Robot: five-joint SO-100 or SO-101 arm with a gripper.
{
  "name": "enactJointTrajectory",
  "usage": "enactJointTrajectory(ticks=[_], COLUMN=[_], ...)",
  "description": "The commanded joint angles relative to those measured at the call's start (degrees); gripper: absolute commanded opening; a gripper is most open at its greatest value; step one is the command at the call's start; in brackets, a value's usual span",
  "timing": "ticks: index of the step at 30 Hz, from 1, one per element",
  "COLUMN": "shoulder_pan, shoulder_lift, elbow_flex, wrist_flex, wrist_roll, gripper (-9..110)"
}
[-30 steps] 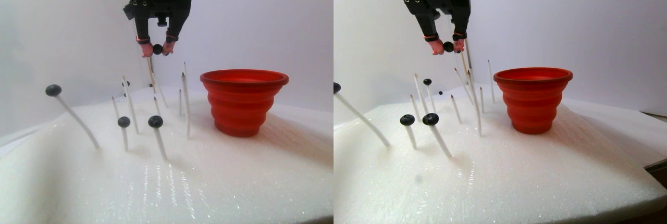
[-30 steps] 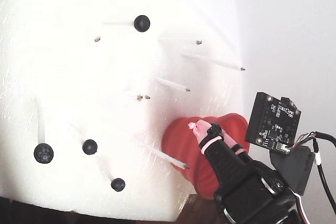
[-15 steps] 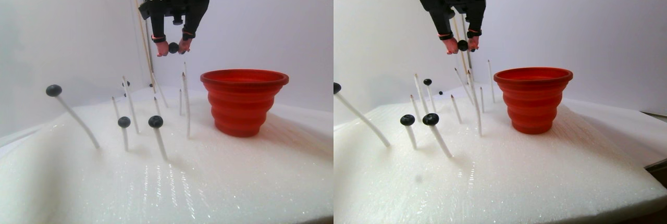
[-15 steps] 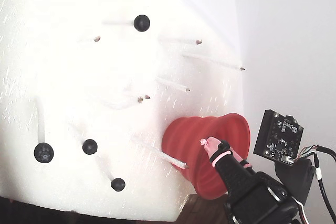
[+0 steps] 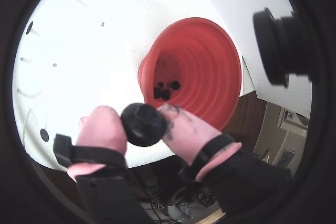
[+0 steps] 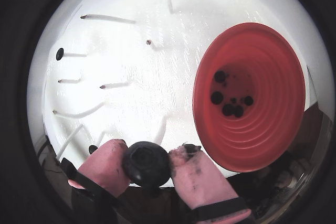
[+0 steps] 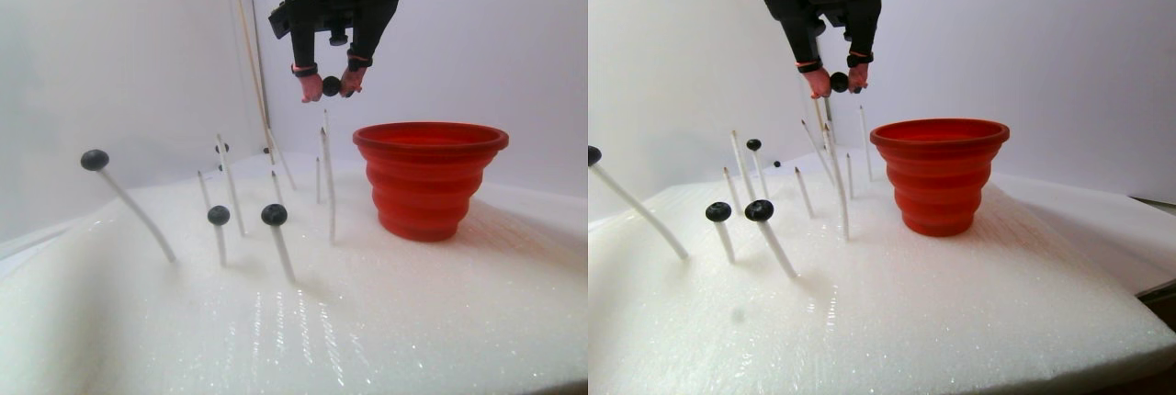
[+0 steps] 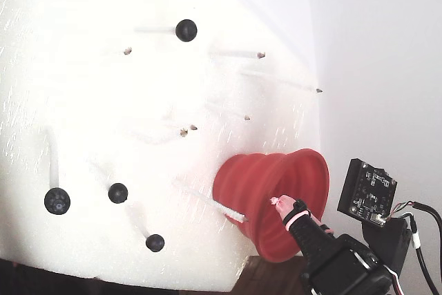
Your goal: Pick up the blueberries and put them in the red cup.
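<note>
The claw [image 7: 332,85] is clamped on one blueberry [image 5: 143,125], which sits squeezed between its two pink fingertips [image 6: 106,167] in both wrist views. In the stereo pair view it hangs high above the foam sheet [image 7: 386,321], just left of the red cup [image 7: 430,177] and above the level of its rim, not yet over the opening. In a wrist view the held berry lies below and left of the cup's mouth.

The cup stands on the foam near its far right part in the stereo pair view, upright, mouth open upward. On its floor lie several dark berries [image 6: 229,104], close together.

Other berries remain stuck on thin white sticks [image 7: 329,188] rising from the foam: three toward the left front in the stereo pair view [image 7: 274,214], one on a long slanted stick nearest the left edge [image 7: 94,159]. Several sticks by the cup are bare.
</note>
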Motion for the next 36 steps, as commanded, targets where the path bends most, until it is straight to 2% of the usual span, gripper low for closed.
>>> enactJointTrajectory(ticks=[1, 28, 36], shoulder_pan=[2.4, 12.4, 13.2], shoulder_lift=[7.6, 3.7, 2.4], elbow_flex=[-1.5, -1.3, -0.9], wrist_flex=[0.4, -1.2, -2.7], wrist_roll=[-0.5, -2.8, -3.4], gripper=[13, 13, 17])
